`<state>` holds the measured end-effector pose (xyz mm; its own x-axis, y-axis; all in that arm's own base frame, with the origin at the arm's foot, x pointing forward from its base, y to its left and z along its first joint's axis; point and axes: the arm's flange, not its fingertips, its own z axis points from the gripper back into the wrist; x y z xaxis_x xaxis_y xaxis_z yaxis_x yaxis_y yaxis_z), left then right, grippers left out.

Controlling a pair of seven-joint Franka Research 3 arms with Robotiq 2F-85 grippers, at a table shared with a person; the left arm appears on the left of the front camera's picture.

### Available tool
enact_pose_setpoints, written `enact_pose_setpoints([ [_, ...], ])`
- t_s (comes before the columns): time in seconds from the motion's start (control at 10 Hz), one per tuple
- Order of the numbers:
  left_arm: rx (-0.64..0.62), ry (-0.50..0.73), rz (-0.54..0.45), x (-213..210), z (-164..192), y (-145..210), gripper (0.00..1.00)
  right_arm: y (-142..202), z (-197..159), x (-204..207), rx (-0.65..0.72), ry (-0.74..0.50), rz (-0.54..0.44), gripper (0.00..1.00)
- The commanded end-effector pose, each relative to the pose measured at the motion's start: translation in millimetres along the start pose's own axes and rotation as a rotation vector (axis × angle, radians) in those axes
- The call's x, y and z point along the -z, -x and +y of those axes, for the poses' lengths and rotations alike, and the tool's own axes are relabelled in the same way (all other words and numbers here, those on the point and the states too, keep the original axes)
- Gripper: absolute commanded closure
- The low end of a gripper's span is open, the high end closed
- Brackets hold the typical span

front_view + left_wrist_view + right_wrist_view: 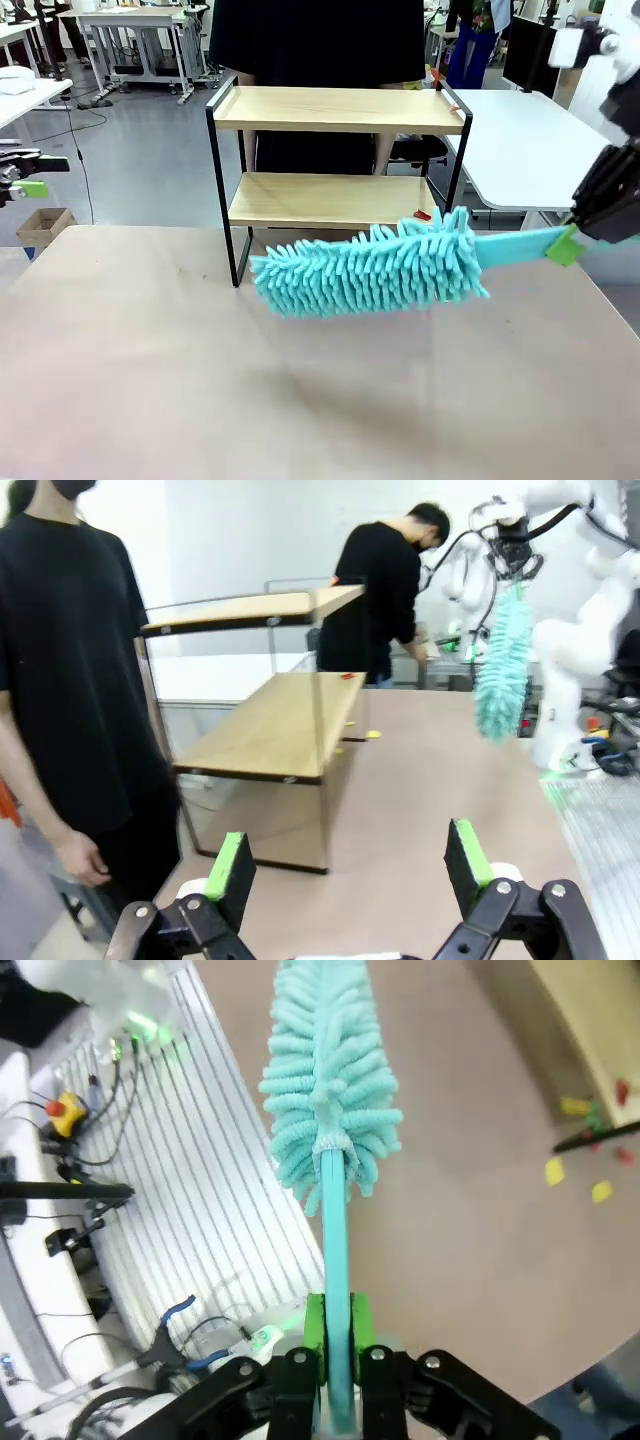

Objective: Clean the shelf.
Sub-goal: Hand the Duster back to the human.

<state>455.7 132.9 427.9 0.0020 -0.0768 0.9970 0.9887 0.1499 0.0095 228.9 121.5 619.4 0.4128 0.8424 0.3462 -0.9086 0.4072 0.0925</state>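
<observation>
1. Right gripper (566, 244), at right edge, pinches the turquoise duster (370, 268) by its flat handle.
2. Left gripper (345, 865) stands spread, empty.
3. The shelf (338, 110) sits upper centre, behind the duster head.
4. Risk: sweeping too hard could shove the light shelf or twist the handle loose.

One shelf (338, 160) with two wooden boards is seen, and one turquoise duster (372, 268). Two grippers are counted, the left gripper (347, 865) and the right gripper (337, 1332). Two people are seen in the left wrist view.
</observation>
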Motion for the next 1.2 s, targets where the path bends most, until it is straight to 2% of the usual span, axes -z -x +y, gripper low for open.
enact_pose_setpoints([
  [0.0, -0.106, 0.027, 0.044, 22.8, -48.2, -21.3, 0.0, 2.5, -12.7, 7.0, -0.146, -0.002, -0.124, 0.87],
  [0.2, -0.136, 0.048, 0.092, 44.6, -94.9, -36.2, 0.0, 10.4, -23.2, 16.4, -0.23, 0.001, -0.197, 0.87],
  [0.4, -0.168, 0.04, 0.119, 78.7, -128.8, -27.1, 0.0, 16.3, -32.7, 29.9, -0.286, -0.007, -0.249, 0.87],
  [0.6, -0.184, 0.003, 0.081, 107.8, -143.3, -18.7, 0.0, 26.1, -36.6, 41.2, -0.347, -0.035, -0.289, 0.87],
  [0.8, -0.188, 0.014, 0.031, 132.9, -159.6, -22.3, 0.0, 38.0, -41.1, 53.8, -0.351, -0.039, -0.304, 0.87],
  [0.9, -0.198, 0.017, 0.057, 138.9, -161.4, -26.5, 0.0, 39.0, -43.1, 59.7, -0.283, -0.031, -0.281, 0.87],
  [1.0, -0.177, 0.03, 0.059, 111.1, -122.1, -27.7, 0.0, 29.2, -37.6, 47.5, -0.333, -0.038, -0.249, 0.87],
  [1.1, -0.177, 0.03, 0.059, 111.1, -122.1, -27.7, 0.0, 29.2, -37.6, 47.5, -0.333, -0.038, -0.249, 0.87],
])
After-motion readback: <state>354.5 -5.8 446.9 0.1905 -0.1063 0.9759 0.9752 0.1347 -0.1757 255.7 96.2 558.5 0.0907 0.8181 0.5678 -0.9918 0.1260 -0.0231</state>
